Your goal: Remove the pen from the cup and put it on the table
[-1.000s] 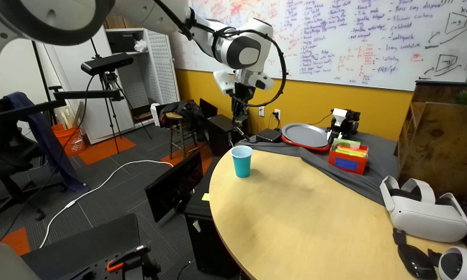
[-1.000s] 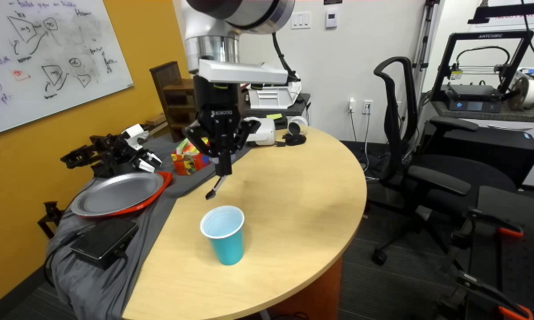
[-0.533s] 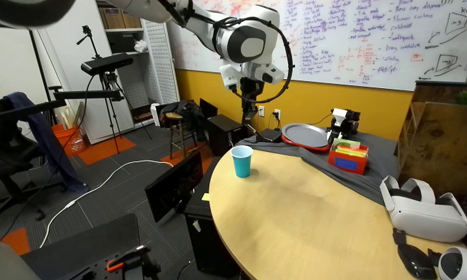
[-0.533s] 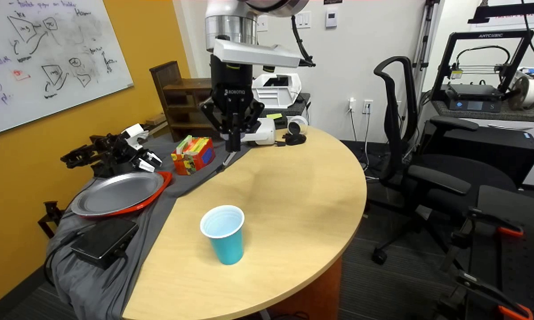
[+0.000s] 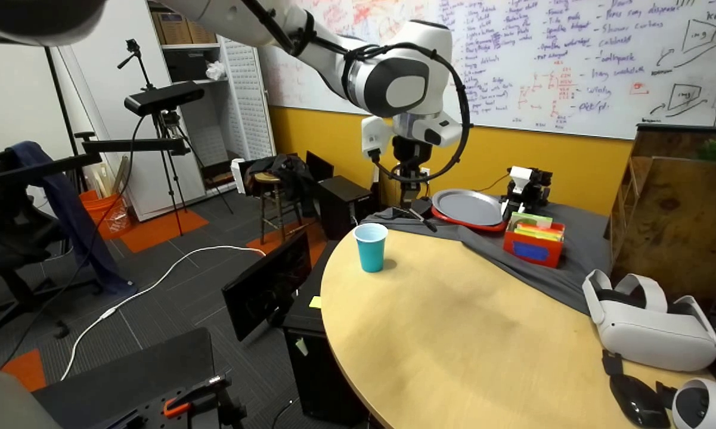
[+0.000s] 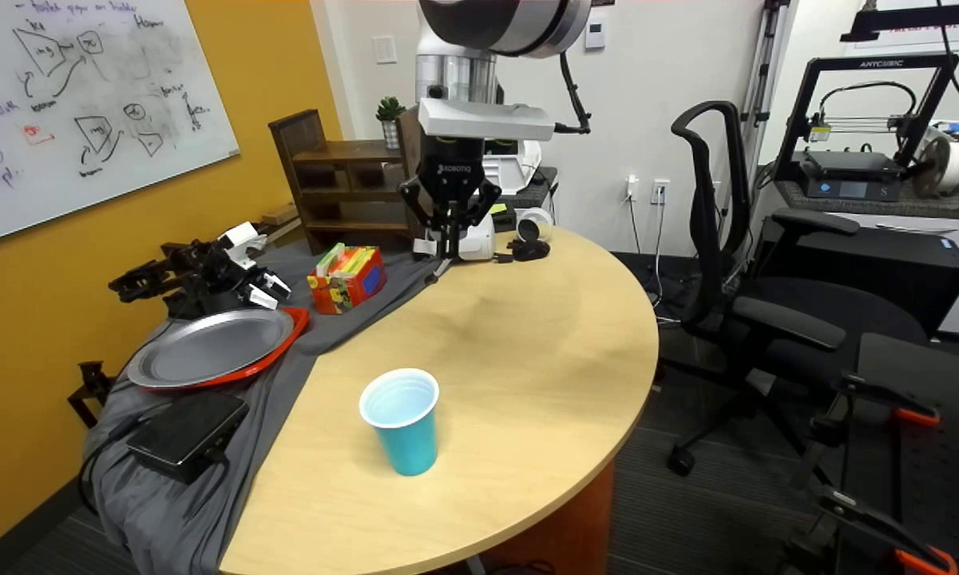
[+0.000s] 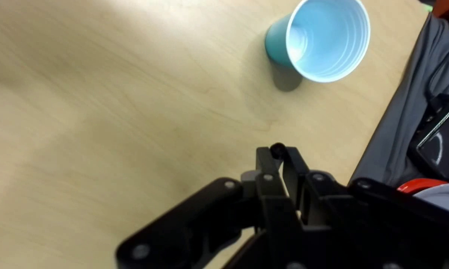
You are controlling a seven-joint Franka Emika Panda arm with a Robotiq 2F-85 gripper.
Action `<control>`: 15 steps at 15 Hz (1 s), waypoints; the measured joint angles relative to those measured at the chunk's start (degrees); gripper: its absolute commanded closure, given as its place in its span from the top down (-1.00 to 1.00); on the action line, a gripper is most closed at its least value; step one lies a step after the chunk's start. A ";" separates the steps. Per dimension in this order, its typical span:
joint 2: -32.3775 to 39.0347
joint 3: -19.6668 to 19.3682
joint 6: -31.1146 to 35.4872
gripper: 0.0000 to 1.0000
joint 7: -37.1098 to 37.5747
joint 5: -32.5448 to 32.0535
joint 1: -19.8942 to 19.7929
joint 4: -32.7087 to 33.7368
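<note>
The pen (image 6: 441, 271) is a thin stick with a light shaft and a dark end. It is held at a slant between my gripper's fingertips, and its dark end (image 7: 277, 148) shows in the wrist view. My gripper (image 6: 448, 249) is shut on it, above the far part of the light wood table (image 6: 495, 383); the gripper also shows in an exterior view (image 5: 410, 199). The teal cup (image 6: 411, 443) stands upright on the table, apart from the gripper, and also shows in an exterior view (image 5: 371, 250). In the wrist view the cup (image 7: 278, 41) has nothing visible inside.
A grey cloth (image 6: 279, 431) lies along one table side with a black box (image 6: 188, 435), a metal pan on a red tray (image 6: 212, 347) and a red and green box (image 6: 347, 279). A white headset (image 5: 656, 333) and a brown shelf (image 6: 343, 192) are at the far end.
My gripper, holding the pen, has moved away from the cup toward the headset end of the table. It rose at first, then came lower. The cup has not moved.
</note>
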 measured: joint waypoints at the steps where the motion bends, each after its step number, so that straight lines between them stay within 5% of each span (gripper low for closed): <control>1: 0.02 -0.59 1.03 -0.94 1.18 -0.53 -0.04 -0.61; 15: 2.52 -4.38 8.45 -0.94 21.45 -11.14 0.32 -8.51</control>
